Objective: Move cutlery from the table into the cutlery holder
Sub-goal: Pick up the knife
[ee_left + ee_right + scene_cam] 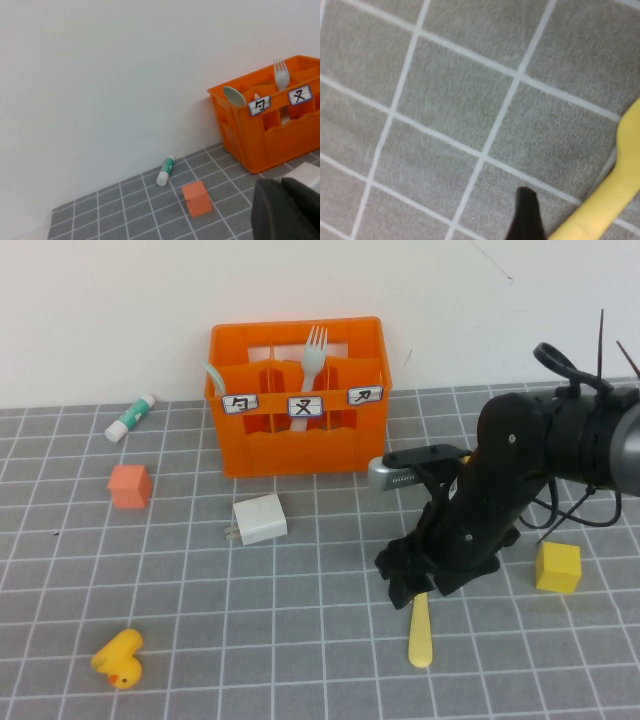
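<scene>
One knife (pixel 421 634) flat on table (pixel 300 640), long axis near-far; right claw (pixel 425 585) spread above; left claw (pixel 287 210) closed.

Yellow cube (pixel 557 567) near right tool (pixel 425 585)

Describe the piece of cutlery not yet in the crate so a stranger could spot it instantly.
Start at the orange cutlery holder by the wall, then come forward and right to the right gripper low over the table. The pale yellow knife lies flat beneath it: long and thin, unlike the nearby yellow cube.
</scene>
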Action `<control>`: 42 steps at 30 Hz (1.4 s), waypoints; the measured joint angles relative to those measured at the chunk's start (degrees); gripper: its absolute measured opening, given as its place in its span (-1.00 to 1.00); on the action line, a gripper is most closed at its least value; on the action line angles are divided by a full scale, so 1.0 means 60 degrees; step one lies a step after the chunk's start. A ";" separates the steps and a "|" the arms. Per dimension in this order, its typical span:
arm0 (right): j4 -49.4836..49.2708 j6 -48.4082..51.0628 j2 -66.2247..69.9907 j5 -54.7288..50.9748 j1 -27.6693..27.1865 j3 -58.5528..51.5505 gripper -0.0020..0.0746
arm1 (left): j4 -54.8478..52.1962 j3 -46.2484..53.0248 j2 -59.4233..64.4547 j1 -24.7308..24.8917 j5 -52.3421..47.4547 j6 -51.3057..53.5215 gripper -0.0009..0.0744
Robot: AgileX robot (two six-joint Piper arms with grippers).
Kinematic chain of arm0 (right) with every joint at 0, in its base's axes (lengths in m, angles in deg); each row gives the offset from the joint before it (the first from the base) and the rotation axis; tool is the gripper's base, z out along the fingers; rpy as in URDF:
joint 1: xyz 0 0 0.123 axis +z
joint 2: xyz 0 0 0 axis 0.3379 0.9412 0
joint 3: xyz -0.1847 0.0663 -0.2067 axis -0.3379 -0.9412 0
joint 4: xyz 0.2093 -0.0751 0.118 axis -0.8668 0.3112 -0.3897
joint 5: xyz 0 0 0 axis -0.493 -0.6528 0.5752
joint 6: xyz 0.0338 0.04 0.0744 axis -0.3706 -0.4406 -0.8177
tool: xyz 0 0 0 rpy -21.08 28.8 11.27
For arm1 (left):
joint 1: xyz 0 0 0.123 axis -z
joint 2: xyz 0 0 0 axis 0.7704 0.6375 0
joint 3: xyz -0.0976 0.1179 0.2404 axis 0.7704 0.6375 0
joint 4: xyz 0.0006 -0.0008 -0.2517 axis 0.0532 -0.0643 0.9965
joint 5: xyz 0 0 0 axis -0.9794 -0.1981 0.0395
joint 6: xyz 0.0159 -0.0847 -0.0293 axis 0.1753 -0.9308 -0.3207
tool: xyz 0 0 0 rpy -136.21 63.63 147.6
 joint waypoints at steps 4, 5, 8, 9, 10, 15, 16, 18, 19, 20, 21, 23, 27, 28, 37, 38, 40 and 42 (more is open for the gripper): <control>0.0669 -0.0745 0.0000 0.0132 0.0270 0.0000 0.34 | 0.0069 0.0000 0.0000 0.0000 0.0000 0.0000 -0.98; 0.0931 -0.0901 0.0000 0.0146 0.0354 0.0007 0.34 | 0.0066 0.0000 0.0000 0.0000 0.0000 0.0000 -0.98; 0.1775 -0.1484 0.0000 0.0195 0.0718 0.0045 0.34 | 0.0089 0.0000 0.0000 0.0000 0.0000 0.0000 -0.98; 0.2096 -0.1673 0.0000 0.0195 0.0836 0.0045 0.34 | 0.0089 0.0000 0.0000 0.0000 0.0013 0.0000 -0.98; 0.2454 -0.1875 0.0000 0.0195 0.0946 0.0045 0.34 | 0.0089 0.0000 0.0000 0.0000 0.0013 0.0000 -0.98; 0.3398 -0.2267 0.0055 0.0071 0.1176 0.0051 0.34 | 0.0131 0.0000 0.0000 0.0000 0.0036 0.0000 -0.98; 0.3491 -0.2292 0.0059 0.0006 0.1176 0.0070 0.34 | 0.0148 0.0000 0.0000 0.0000 0.0036 0.0000 -0.98; 0.3641 -0.2305 0.0059 -0.0063 0.1176 0.0067 0.34 | 0.0144 0.0000 0.0000 0.0000 0.0045 0.0000 -0.98; 0.3657 -0.2330 0.0059 -0.0104 0.1176 0.0067 0.34 | 0.0154 0.0000 0.0000 0.0000 0.0063 0.0000 -0.98; 0.3657 -0.2328 0.0059 -0.0125 0.1176 0.0074 0.34 | 0.0154 0.0000 0.0000 0.0000 0.0059 0.0000 -0.98; 0.3657 -0.2335 0.0059 -0.0125 0.1176 0.0074 0.34 | 0.0154 0.0000 0.0000 0.0000 0.0059 0.0000 -0.98; 0.3636 -0.2335 0.0059 -0.0125 0.1176 0.0074 0.34 | 0.0154 0.0000 0.0000 0.0000 0.0059 0.0000 -0.98; 0.3471 -0.2154 0.0075 -0.0125 0.1143 0.0074 0.31 | 0.0154 0.0000 0.0000 0.0000 0.0059 0.0000 -0.98; 0.3398 -0.2048 0.0075 -0.0105 0.1143 0.0074 0.27 | 0.0154 0.0000 0.0000 0.0000 0.0059 0.0000 -0.98; 0.3165 -0.1286 0.0075 -0.0158 0.1105 0.0074 -0.57 | 0.0203 0.0000 0.0000 0.0000 0.0068 0.0000 -0.98; 0.3165 -0.1286 0.0075 -0.0158 0.1105 0.0074 -0.64 | 0.0217 0.0000 0.0000 0.0000 0.0068 0.0000 -0.98; 0.3165 -0.1184 0.0075 -0.0176 0.1088 0.0092 -0.63 | 0.0217 0.0000 0.0000 0.0000 0.0068 0.0000 -0.98; 0.3147 -0.0989 0.0075 -0.0175 0.1091 0.0090 -0.63 | 0.0217 0.0000 0.0000 0.0000 0.0068 0.0000 -0.98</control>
